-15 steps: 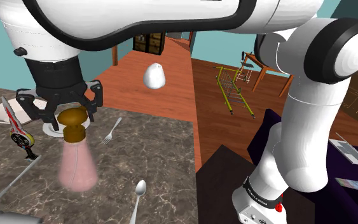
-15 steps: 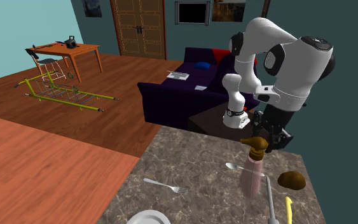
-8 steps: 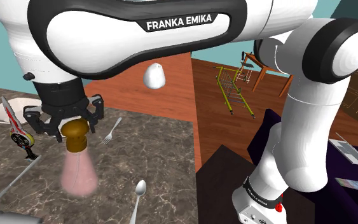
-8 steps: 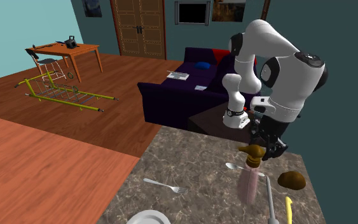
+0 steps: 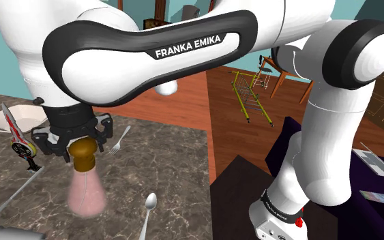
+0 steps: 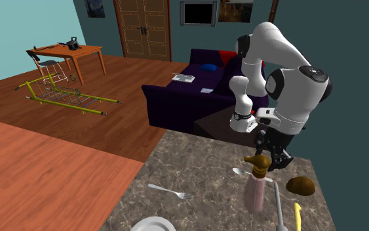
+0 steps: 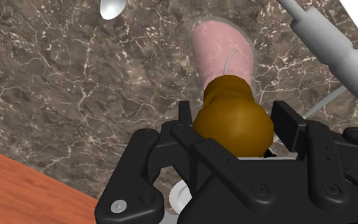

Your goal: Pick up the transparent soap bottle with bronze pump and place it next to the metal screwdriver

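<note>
Marbled countertop (image 5: 173, 160), pink soap bottle (image 5: 86, 194) upright — gripper (image 5: 76, 147) closed on its bronze pump (image 7: 233, 121).

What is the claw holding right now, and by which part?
The claw holds the soap bottle by its brown pump.

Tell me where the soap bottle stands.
Shoulder view's lower left: the pink soap bottle stands upright on the marble counter, under the gripper, left of the spoon.
</note>
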Controlling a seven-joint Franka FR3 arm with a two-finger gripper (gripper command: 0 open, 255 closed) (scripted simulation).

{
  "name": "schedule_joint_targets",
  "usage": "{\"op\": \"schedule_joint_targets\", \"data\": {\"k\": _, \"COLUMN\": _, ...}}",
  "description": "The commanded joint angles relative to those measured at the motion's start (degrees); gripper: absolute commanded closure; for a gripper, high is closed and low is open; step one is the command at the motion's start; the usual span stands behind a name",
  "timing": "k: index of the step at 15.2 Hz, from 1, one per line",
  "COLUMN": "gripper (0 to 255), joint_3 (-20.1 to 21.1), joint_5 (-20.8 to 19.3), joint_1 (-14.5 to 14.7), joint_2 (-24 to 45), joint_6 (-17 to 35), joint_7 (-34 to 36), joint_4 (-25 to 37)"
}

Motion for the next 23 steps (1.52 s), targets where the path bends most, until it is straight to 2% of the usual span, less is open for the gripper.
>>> {"op": "schedule_joint_targets", "data": {"k": 1, "gripper": 255, "joint_3": 0.0, "joint_5": -0.03, "joint_1": 0.02, "joint_2": 0.03, "joint_6": 0.15, "joint_7": 0.05, "joint_4": -0.07}}
{"op": "schedule_joint_targets", "data": {"k": 5, "gripper": 255, "joint_3": 0.0, "joint_5": -0.03, "joint_1": 0.02, "joint_2": 0.03, "joint_6": 0.15, "joint_7": 0.05, "joint_4": -0.07}}
{"op": "schedule_joint_targets", "data": {"k": 6, "gripper": 0, "joint_3": 0.0, "joint_5": -0.04, "joint_1": 0.02, "joint_2": 0.03, "joint_6": 0.14, "joint_7": 0.05, "joint_4": -0.06}}
{"op": "schedule_joint_targets", "data": {"k": 11, "gripper": 0, "joint_3": 0.0, "joint_5": -0.03, "joint_1": 0.02, "joint_2": 0.03, "joint_6": 0.15, "joint_7": 0.05, "joint_4": -0.07}}
{"op": "schedule_joint_targets", "data": {"k": 15, "gripper": 0, "joint_3": 0.46, "joint_5": 0.5, "joint_1": 0.74, "joint_2": -0.44, "joint_6": -6.89, "joint_7": -0.47, "joint_4": 6.57}}
{"op": "schedule_joint_targets", "data": {"k": 23, "gripper": 0, "joint_3": 0.46, "joint_5": 0.5, "joint_1": 0.74, "joint_2": -0.44, "joint_6": -6.89, "joint_7": -0.47, "joint_4": 6.57}}
